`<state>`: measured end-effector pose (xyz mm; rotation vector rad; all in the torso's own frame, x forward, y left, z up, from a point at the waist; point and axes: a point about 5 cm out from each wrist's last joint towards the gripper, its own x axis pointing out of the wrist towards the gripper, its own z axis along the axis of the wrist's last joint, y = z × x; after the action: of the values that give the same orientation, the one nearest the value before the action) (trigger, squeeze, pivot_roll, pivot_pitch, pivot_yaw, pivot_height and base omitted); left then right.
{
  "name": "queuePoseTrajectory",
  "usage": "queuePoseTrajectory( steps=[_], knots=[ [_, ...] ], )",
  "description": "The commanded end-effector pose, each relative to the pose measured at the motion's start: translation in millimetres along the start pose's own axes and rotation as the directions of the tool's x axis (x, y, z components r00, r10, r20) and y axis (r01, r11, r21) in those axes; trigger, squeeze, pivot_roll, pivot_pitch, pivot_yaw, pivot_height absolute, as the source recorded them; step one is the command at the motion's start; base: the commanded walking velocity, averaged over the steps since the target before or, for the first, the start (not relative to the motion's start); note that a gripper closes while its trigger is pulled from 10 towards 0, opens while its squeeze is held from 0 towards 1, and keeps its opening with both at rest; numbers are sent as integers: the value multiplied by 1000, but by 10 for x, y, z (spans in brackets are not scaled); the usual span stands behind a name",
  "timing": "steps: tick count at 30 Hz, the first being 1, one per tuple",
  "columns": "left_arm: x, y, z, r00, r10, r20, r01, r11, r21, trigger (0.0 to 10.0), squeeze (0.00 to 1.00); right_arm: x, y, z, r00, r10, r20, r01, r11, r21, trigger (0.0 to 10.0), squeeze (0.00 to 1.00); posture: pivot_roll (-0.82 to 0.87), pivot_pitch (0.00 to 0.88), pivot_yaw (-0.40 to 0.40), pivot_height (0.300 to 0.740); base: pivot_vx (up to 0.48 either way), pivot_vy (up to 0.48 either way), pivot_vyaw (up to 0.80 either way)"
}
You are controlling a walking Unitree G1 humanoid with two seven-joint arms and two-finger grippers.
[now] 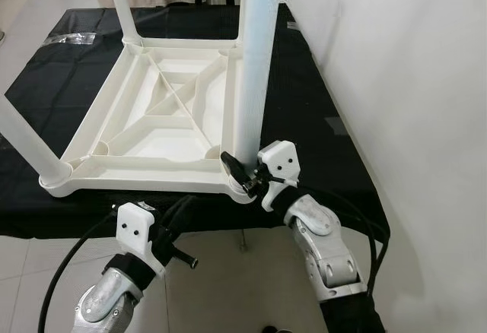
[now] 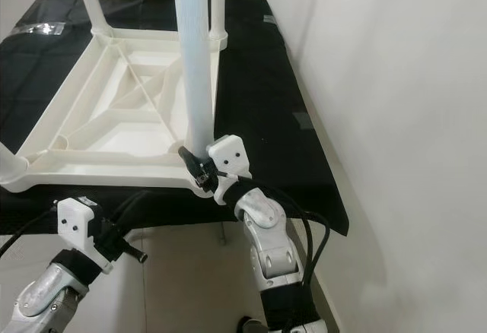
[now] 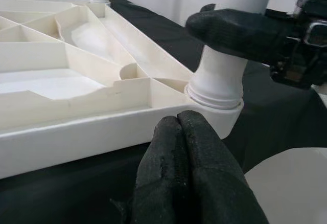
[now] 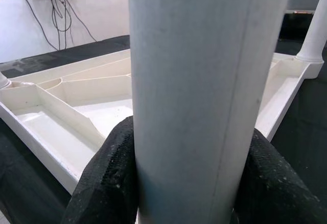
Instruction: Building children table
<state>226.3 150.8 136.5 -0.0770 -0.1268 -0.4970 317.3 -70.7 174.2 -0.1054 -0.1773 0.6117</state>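
Note:
A white plastic children's table (image 1: 137,177) lies upside down on a black cloth (image 1: 304,105). Its legs stand up from the corners. My right gripper (image 1: 243,175) is shut on the near-right leg (image 1: 255,59), just above its socket. In the right wrist view the black fingers (image 4: 110,178) press on both sides of that leg (image 4: 204,81). My left gripper (image 1: 185,202) sits just below the table's front edge, near the same corner. Its fingertips (image 3: 179,119) are shut together on nothing.
Other legs rise at the near left (image 1: 27,143), far left (image 1: 122,2) and far right (image 2: 218,2). A white wall (image 1: 411,82) runs close along the right side. Pale floor tiles (image 1: 228,272) lie below the cloth's front edge. A clear plastic bag (image 1: 72,38) lies at the far left.

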Motion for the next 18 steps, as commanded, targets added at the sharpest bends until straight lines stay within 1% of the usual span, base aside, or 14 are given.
queuePoseTrajectory(
  steps=[1,3,4,5,6,7,8,10,11,14,15,16,17,18],
  knots=[
    [-15,7,-46,1000,2,-16,-2,1000,-7,10000,0,-125,-126,-326,984,-50,-173,54,998,15,0,0,-27,218,-43,740,0,0,0],
    [-13,9,-46,1000,7,-13,-7,1000,-4,10000,0,-123,-110,-316,984,-43,-175,47,999,14,0,0,-27,218,-43,740,0,0,0],
    [-13,11,-44,1000,14,-11,-14,1000,-3,10000,0,-137,-81,-287,984,-41,-174,51,997,52,10000,0,-28,214,-42,740,0,0,0],
    [-13,11,-44,1000,14,-11,-14,1000,-3,10000,0,-137,-81,-287,984,-41,-174,51,997,52,10000,0,-28,214,-42,740,0,0,0],
    [-12,12,-43,1000,17,-10,-17,1000,-3,10000,0,-139,-67,-222,990,-16,-143,34,992,123,10000,722,-28,214,-42,740,0,0,0],
    [-12,12,-43,1000,17,-10,-17,1000,-3,10000,0,-139,-67,-222,990,-16,-143,34,992,123,10000,722,-28,214,-42,740,0,0,0],
    [-10,8,-44,1000,15,-10,-16,1000,-4,10000,0,-128,-44,-135,995,50,-92,-31,980,197,10000,1000,-24,212,-44,740,0,0,0],
    [-8,2,-46,1000,12,-11,-12,1000,-6,10000,0,-96,-30,8,986,166,-9,-159,957,241,10000,1000,-18,212,-44,740,0,0,0],
    [-8,2,-46,1000,12,-11,-12,1000,-6,10000,0,-96,-30,8,986,166,-9,-159,957,241,10000,1000,-18,212,-44,740,0,0,0],
    [-9,-5,-49,1000,10,-12,-10,1000,-7,10000,0,-50,-46,126,958,285,35,-286,939,190,10000,1000,-18,212,-44,740,0,0,0],
    [-11,-10,-49,1000,10,-12,-10,1000,-8,10000,0,-30,-48,198,912,408,43,-410,903,128,10000,925,-11,212,-47,740,0,0,0],
    [-11,-10,-49,1000,10,-12,-10,1000,-8,10000,0,-30,-48,198,912,408,43,-410,903,128,10000,925,-11,212,-47,740,0,0,0],
    [-13,-23,-50,1000,10,-12,-10,1000,-8,10000,0,-35,-62,253,812,583,15,-583,811,52,10000,0,6,209,-54,740,0,0,0],
    [-13,-23,-50,1000,10,-12,-10,1000,-8,10000,0,-35,-62,253,812,583,15,-583,811,52,10000,0,6,209,-54,740,0,0,0]
  ],
)
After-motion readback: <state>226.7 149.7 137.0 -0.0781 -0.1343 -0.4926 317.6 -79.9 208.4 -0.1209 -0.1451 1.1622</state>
